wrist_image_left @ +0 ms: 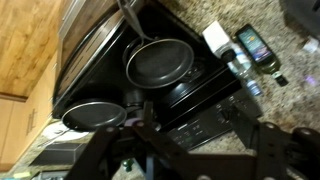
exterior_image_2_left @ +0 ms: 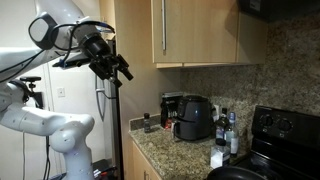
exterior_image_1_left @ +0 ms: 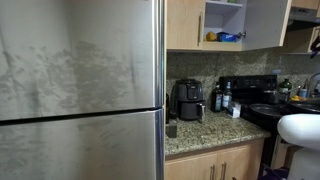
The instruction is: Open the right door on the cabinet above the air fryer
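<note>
The pale wooden wall cabinet [exterior_image_1_left: 185,25] hangs above the black air fryer [exterior_image_1_left: 189,100] on the speckled stone table [exterior_image_1_left: 205,135]; its right door [exterior_image_1_left: 268,22] stands swung wide; the black hand [exterior_image_2_left: 122,70] hangs well apart from it, fingers spread, empty.

The claw [wrist_image_left: 190,148] is dark, blurred and partly cut off

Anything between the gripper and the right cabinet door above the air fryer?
Nothing visible. The gripper hangs in open air beside the cabinet; in an exterior view the right door looks already swung open.
</note>
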Controlling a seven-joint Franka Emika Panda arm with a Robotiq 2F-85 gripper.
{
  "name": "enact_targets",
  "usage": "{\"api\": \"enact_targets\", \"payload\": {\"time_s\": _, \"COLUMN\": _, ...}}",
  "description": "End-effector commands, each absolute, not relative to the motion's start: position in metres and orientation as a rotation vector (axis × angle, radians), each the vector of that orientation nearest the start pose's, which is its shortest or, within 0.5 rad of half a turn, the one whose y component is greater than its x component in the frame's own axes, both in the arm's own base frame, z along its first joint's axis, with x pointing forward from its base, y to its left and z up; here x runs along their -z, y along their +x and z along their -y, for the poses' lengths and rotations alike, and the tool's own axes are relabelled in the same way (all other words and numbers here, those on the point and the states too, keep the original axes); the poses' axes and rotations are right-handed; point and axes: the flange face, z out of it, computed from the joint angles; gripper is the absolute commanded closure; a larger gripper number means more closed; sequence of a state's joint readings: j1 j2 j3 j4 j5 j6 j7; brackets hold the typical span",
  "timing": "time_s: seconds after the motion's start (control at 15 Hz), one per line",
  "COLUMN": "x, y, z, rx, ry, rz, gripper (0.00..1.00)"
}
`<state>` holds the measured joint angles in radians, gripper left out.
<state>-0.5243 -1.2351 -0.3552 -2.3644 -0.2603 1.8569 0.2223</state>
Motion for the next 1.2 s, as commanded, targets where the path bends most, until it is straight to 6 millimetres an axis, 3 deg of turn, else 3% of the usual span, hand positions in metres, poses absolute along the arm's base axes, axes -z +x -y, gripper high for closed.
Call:
{"api": "enact_targets", "payload": {"time_s": 0.0, "x": -0.707, "y": 0.081, "z": 0.142, "rx": 0.936, "ry": -2.769, "rz": -1.204, "gripper": 0.0}}
{"api": "enact_targets", "payload": {"time_s": 0.2, "x": -0.711, "y": 0.097, "z": 0.058, "rx": 0.775, "ry": -2.873, "rz": -0.969, "gripper": 0.0}}
{"api": "enact_targets", "payload": {"time_s": 0.27, "x": -0.71, "y": 0.094, "z": 0.092, "rx": 0.852, "ry": -2.832, "rz": -1.08, "gripper": 0.0}}
{"api": "enact_targets", "payload": {"time_s": 0.33, "x": -0.71, "y": 0.095, "z": 0.069, "rx": 0.829, "ry": -2.859, "rz": -1.03, "gripper": 0.0}}
{"api": "enact_targets", "payload": {"time_s": 0.47, "x": -0.71, "y": 0.093, "z": 0.052, "rx": 0.83, "ry": -2.881, "rz": -0.997, "gripper": 0.0}}
{"api": "enact_targets", "payload": {"time_s": 1.0, "x": -0.84, "y": 0.077, "z": 0.056, "rx": 1.519, "ry": -2.356, "rz": -1.163, "gripper": 0.0}}
{"api": "enact_targets", "payload": {"time_s": 1.07, "x": -0.814, "y": 0.068, "z": 0.047, "rx": 1.474, "ry": -2.452, "rz": -1.115, "gripper": 0.0}}
{"api": "enact_targets", "payload": {"time_s": 1.13, "x": -0.821, "y": 0.067, "z": 0.047, "rx": 1.497, "ry": -2.431, "rz": -1.119, "gripper": 0.0}}
